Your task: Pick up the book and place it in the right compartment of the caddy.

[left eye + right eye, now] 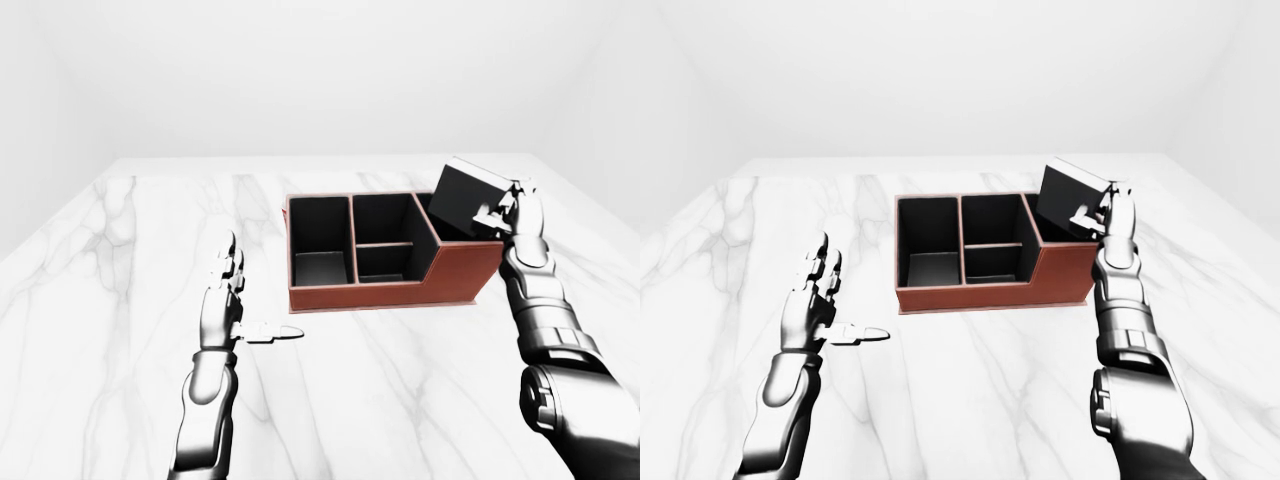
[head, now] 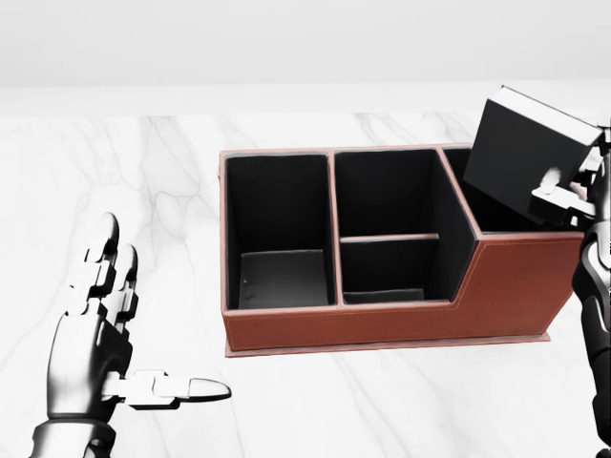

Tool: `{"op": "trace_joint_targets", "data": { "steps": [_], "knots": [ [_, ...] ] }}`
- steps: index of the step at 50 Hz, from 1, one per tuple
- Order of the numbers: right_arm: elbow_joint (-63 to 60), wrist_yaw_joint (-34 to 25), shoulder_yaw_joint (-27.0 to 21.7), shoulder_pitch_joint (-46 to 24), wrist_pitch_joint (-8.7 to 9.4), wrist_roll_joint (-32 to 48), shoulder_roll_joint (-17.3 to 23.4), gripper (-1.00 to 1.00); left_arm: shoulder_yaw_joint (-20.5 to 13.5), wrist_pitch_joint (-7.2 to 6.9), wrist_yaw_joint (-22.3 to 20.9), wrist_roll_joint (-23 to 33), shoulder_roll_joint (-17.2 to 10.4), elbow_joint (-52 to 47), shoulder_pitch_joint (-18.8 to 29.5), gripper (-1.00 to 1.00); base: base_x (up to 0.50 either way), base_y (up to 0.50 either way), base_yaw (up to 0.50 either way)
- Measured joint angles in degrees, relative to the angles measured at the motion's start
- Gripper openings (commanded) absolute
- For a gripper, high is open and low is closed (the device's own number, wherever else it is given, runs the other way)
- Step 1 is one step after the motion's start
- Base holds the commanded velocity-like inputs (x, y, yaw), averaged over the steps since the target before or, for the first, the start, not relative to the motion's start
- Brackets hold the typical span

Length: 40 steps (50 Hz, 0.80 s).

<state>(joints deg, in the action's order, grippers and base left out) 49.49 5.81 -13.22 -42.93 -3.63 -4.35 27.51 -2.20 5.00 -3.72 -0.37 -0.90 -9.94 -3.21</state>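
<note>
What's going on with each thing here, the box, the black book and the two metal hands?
Caddy: upright on the marble table, the compartments that show empty.
Book: tilted, lower end dipping into the caddy's right compartment, held.
Right hand: shut on the book.
Left hand: open, holding nothing, apart from the caddy.

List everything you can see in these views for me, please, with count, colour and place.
Caddy: one, reddish-brown outside and black inside, four compartments, middle of the table in the head view.
Book: one, black, tilted, lower end inside the caddy's right compartment, upper end sticking out, held by the right hand.
Table: one, white marble with grey veins, under everything.
Walls: plain white, top of every view.
Left hand: one, silver and black, open, holding nothing, at lower left of the head view, left of the caddy.
Right hand: one, silver and black, fingers closed on the book's right edge, beside the caddy's right end.
</note>
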Motion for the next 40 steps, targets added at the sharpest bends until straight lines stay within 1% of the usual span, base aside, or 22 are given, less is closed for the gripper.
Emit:
{"op": "trace_joint_targets", "data": {
  "steps": [6,23,40],
  "knots": [
    [2.9,0.2,0.4,-0.9,-1.36,0.2,0.1,-1.0,0.0,0.0,0.0,0.0,0.0,0.1,0.0,1.0,0.0,0.0,0.0],
    [10.9,0.6,1.5,-4.1,-1.36,0.8,0.5,-1.0,0.0,0.0,0.0,0.1,0.0,0.6,0.2,1.0,0.0,0.0,0.0],
    [13.5,0.8,1.9,-5.3,-1.36,1.0,0.8,-1.0,0.1,0.0,0.1,0.1,0.0,0.6,0.4,1.0,0.0,0.0,0.0]
  ]
}}
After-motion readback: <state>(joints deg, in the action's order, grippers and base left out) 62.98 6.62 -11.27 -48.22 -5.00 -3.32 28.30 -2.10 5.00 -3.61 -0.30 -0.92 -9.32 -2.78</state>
